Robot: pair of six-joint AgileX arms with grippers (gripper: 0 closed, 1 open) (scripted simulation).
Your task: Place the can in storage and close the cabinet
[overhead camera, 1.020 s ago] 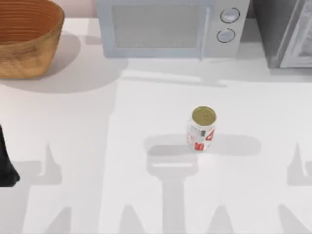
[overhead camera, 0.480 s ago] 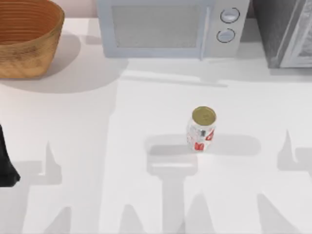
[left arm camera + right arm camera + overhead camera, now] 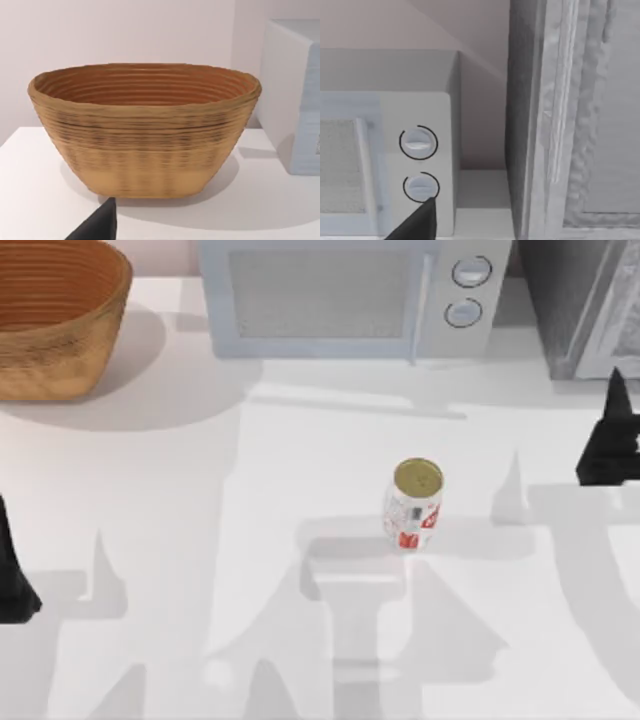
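The right gripper (image 3: pixel 608 440) was at the right edge of the table in the top view, just in front of the cabinet (image 3: pixel 575 305) and well to the right of the can (image 3: pixel 413 504). Only a dark pointed part of it was visible there, so I could not tell if its fingers were wide or narrow. It held nothing that I could see. In the right wrist view one dark fingertip (image 3: pixel 417 222) stood in front of the microwave, below its two round knobs, with the cabinet door (image 3: pixel 580 115), a pale framed panel set in the dark speckled body, off to the right.

The can stood upright near the middle of the table (image 3: pixel 200 490), apart from both grippers, with its gold top up and its white and red label to the front. Nothing touched it.

The left gripper (image 3: pixel 12 570) was parked at the left edge of the table, near the woven basket (image 3: pixel 145 130), and I could not tell its opening either.

In my judgement the step in hand was the approach to the can, before any grasp of it. The next move would call for the right gripper to reach the can and close around its side. After this the can must be carried in upright.
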